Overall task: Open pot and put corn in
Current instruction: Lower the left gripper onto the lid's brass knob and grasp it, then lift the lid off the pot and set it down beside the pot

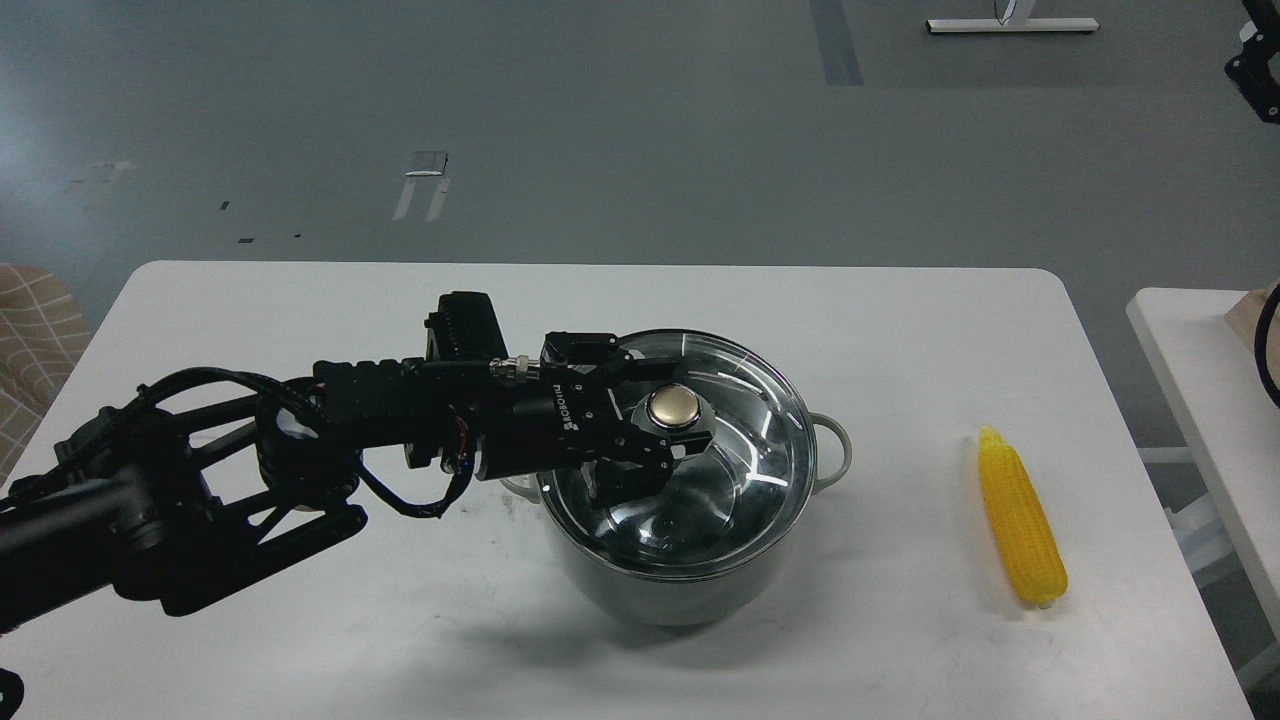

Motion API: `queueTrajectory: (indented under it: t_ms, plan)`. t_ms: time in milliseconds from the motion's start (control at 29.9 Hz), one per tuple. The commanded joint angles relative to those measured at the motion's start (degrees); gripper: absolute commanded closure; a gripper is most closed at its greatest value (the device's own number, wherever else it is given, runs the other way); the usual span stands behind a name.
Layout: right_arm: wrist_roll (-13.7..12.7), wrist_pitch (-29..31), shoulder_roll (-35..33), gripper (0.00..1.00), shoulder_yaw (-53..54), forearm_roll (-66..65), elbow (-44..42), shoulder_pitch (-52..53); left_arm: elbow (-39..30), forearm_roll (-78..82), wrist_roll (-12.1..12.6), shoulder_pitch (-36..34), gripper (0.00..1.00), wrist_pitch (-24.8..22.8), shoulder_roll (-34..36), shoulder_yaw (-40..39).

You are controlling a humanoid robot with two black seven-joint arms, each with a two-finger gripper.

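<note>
The grey pot (660,590) stands mid-table with its glass lid (740,450) on it. The brass knob (672,407) sits at the lid's centre. My left gripper (668,405) reaches in from the left, low over the lid. Its two fingers (695,440) stand on either side of the knob with a small gap, so it is open. The yellow corn (1020,520) lies on the table to the right of the pot, well apart from it. A small black part of my right arm (1256,55) shows at the top right edge. Its fingers cannot be told apart.
The white table (300,640) ends close behind the corn on the right. A second white table (1200,380) stands further right. A black cable (1266,340) hangs at the right edge. A beige checked item (30,330) lies at the far left.
</note>
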Motion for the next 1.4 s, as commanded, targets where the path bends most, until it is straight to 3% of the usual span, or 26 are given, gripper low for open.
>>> queueTrajectory:
  t_ms: [0, 134, 268, 468, 602, 669, 1037, 1171, 1271, 1371]
  plan:
    - [0.0, 0.0, 0.2, 0.0, 0.1, 0.0, 0.1, -0.1, 0.4, 0.0, 0.0, 0.0, 0.3, 0.0, 0.0, -0.1]
    - [0.0, 0.0, 0.5, 0.0, 1.6, 0.1, 0.0, -0.1, 0.5, 0.0, 0.0, 0.5, 0.35, 0.0, 0.0, -0.2]
    - [0.0, 0.0, 0.5, 0.0, 2.0, 0.1, 0.0, -0.3, 0.5, 0.0, -0.1, 0.6, 0.47, 0.1, 0.1, -0.2]
    - [0.0, 0.0, 0.5, 0.0, 2.1, 0.1, 0.0, -0.2, 0.5, 0.0, -0.1, 0.6, 0.48, 0.6, 0.1, 0.1]
    - [0.0, 0.0, 0.5, 0.0, 2.1, 0.1, 0.0, -0.2, 0.4, 0.0, -0.2, 0.5, 0.64, 0.8, 0.1, -0.1]
    - [0.0, 0.0, 0.5, 0.0, 2.1, 0.1, -0.1, -0.2, 0.0, 0.0, -0.3, 0.5, 0.68, 0.8, 0.2, -0.2]
    - [0.0, 0.0, 0.5, 0.0, 2.1, 0.1, -0.3, -0.3, -2.9, 0.0, -0.3, -0.3, 0.69, 0.9, 1.5, -5.4]
    - [0.0, 0.0, 0.5, 0.0, 2.1, 0.1, -0.3, -0.3, -3.1, 0.0, -1.0, -0.3, 0.69, 0.9, 4.5, -9.8]
    - [0.0, 0.0, 0.5, 0.0, 2.1, 0.1, -0.4, -0.4, -3.3, 0.0, -3.9, 0.7, 0.69, 1.8, 10.9, -13.8]
    - [0.0, 0.0, 0.5, 0.0, 2.1, 0.1, -0.4, -0.7, -3.0, -6.6, -4.0, 4.6, 0.69, 6.6, 19.3, -14.9]
